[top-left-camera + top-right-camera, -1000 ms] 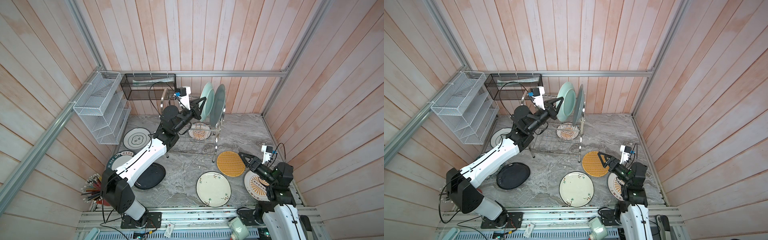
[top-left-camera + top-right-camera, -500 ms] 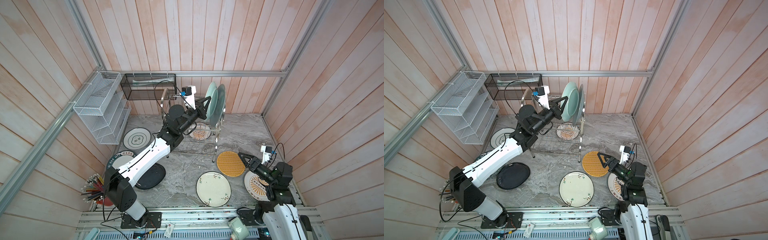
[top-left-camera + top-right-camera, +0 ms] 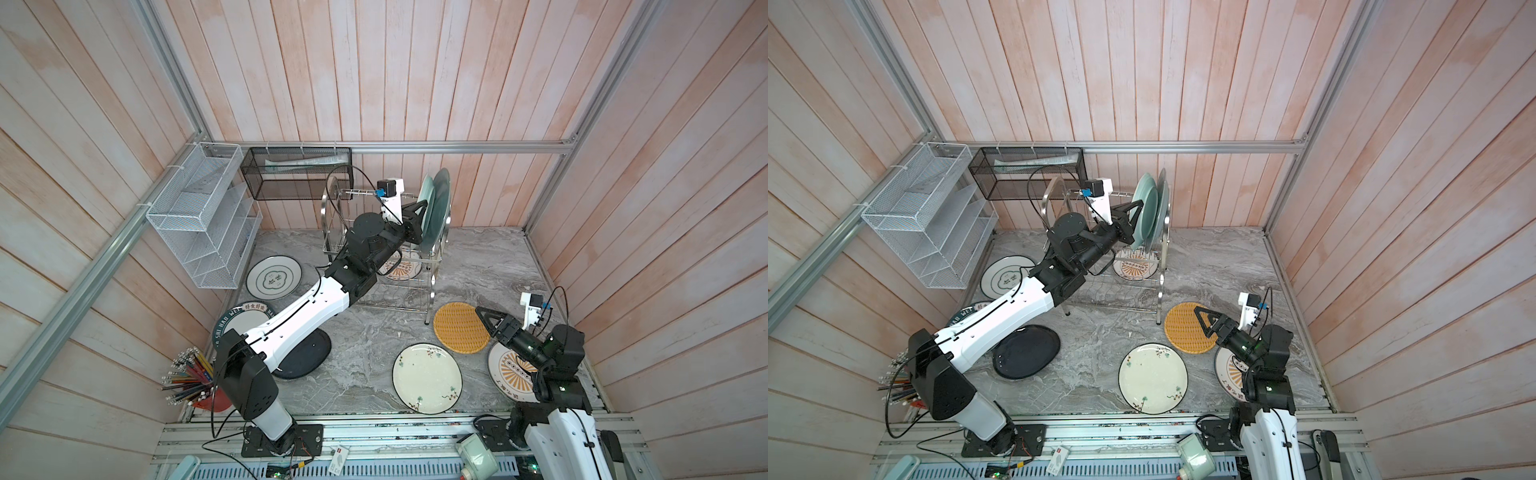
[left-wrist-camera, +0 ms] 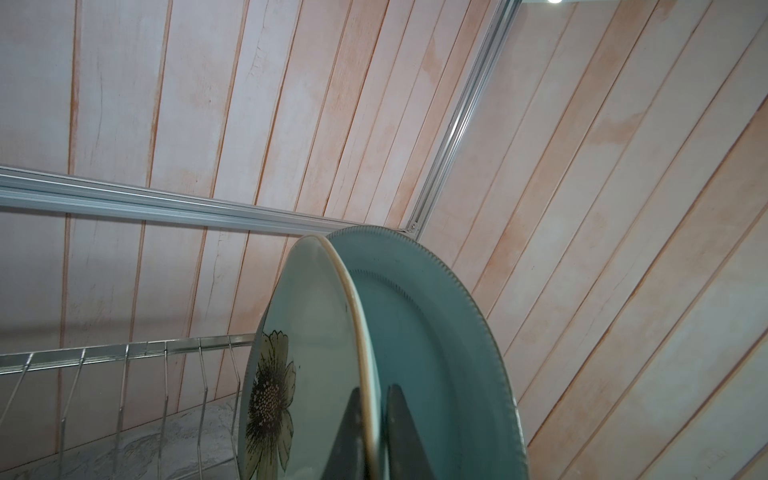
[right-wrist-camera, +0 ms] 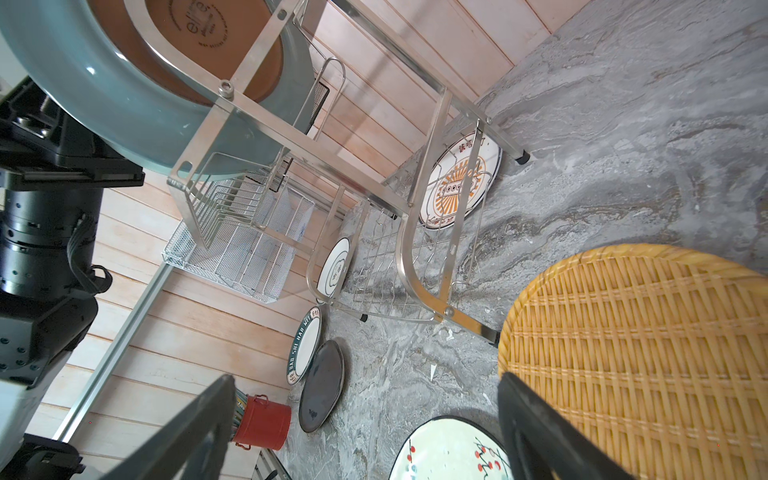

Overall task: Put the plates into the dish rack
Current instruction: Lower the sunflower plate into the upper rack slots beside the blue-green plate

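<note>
The steel dish rack (image 3: 429,296) carries two upright plates on its top tier: a pale green flowered plate (image 4: 307,332) just beside a grey-blue plate (image 4: 436,332). A sunburst plate (image 3: 401,269) seems to lie beneath; the others lie flat on the table (image 3: 365,332).

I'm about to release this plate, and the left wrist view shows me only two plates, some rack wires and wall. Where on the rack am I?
Observer: In both top views the left gripper holds the pale green plate upright at the upper tier of the dish rack, at its right end, beside the grey-blue plate.
Operator: Is the right arm nearby?
Observer: No. The right gripper hangs open over the edge of the yellow woven plate, apart from the rack.
Operator: What could I fetch next?
Observer: Perhaps the green-ringed white plate, flat on the table left of the rack.
</note>
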`<state>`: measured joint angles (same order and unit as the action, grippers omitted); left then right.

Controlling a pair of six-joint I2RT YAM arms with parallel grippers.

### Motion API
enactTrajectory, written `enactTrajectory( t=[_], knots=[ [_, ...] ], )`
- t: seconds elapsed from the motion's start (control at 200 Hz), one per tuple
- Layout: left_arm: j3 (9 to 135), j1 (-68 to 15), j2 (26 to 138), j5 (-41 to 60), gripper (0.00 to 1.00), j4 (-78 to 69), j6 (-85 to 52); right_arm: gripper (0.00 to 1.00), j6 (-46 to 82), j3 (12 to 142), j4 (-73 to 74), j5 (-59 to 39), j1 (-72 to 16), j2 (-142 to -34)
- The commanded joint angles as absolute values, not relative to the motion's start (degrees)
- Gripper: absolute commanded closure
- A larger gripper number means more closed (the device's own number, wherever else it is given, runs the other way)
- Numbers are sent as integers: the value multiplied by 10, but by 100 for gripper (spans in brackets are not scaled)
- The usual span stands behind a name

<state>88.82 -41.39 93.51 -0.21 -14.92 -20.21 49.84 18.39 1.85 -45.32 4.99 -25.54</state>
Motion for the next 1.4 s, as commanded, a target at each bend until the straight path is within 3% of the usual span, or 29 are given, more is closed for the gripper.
enactTrajectory(
  t=[0.0,0.49,0.72,1.395],
  knots=[
    [915,-414,930,-10,100,-200,-184,2,491,191,18,-453,47,-251],
    [896,-430,935,-36,100,-185,-127,2,478,190,6,-448,48,-256],
    [896,-435,934,-34,86,-181,-124,2,474,192,-3,-446,47,-252],
    [915,-439,920,-20,77,-171,-125,2,454,211,-47,-432,47,-240]
  ],
)
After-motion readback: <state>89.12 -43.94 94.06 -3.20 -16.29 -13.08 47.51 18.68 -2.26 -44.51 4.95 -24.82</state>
